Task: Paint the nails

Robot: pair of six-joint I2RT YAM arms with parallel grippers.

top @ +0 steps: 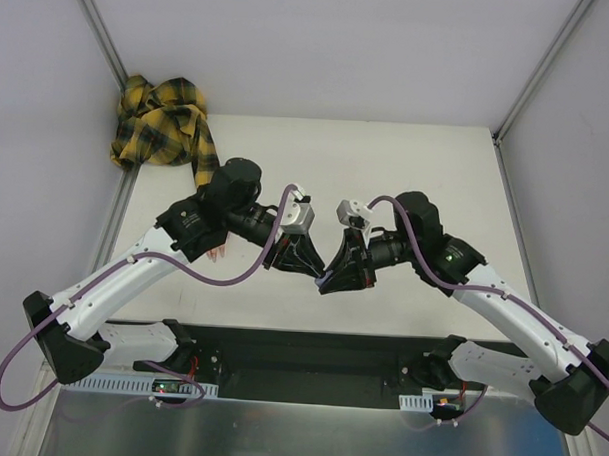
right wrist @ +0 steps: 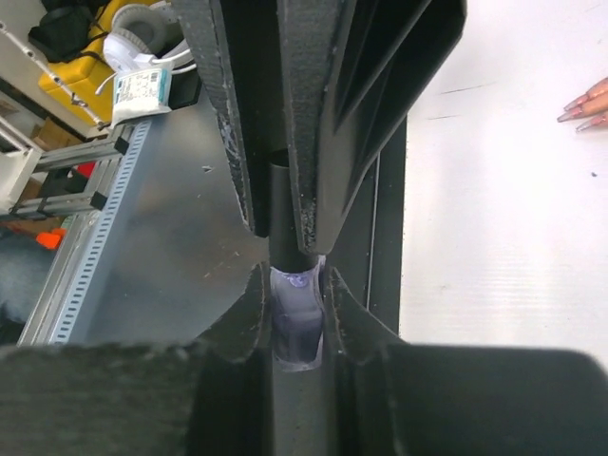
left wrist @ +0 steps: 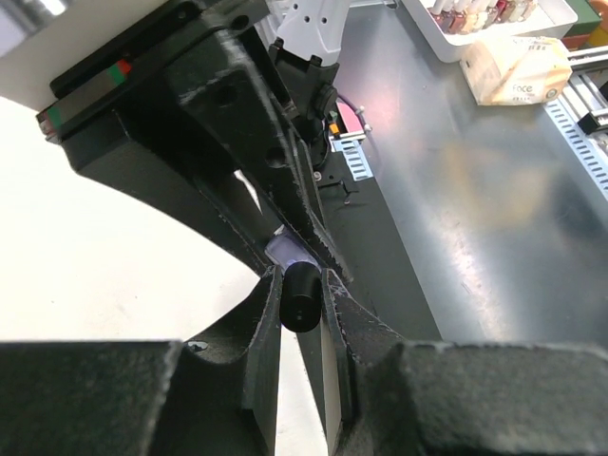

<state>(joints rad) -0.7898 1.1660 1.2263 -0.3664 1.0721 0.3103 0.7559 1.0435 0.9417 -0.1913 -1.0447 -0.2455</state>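
Note:
A small purple bottle (right wrist: 296, 323) with a black cap (left wrist: 302, 296) is held in the air between both grippers, over the table's near edge. My right gripper (right wrist: 296, 285) is shut on the bottle's glass body. My left gripper (left wrist: 300, 285) is shut on the black cap. In the top view the left gripper (top: 305, 264) and right gripper (top: 335, 277) meet tip to tip. The fake hand's pink nails (right wrist: 583, 103) lie on the white table, mostly hidden under my left arm in the top view (top: 218, 252). Its yellow-black plaid sleeve (top: 164, 123) runs to the far left corner.
A black strip (top: 310, 353) and metal rails edge the table's near side. Beyond the table, the left wrist view shows a white tray of polish bottles (left wrist: 494, 21) and a tissue pack (left wrist: 518, 66). The right wrist view shows a white packet (right wrist: 142, 85) on a shelf.

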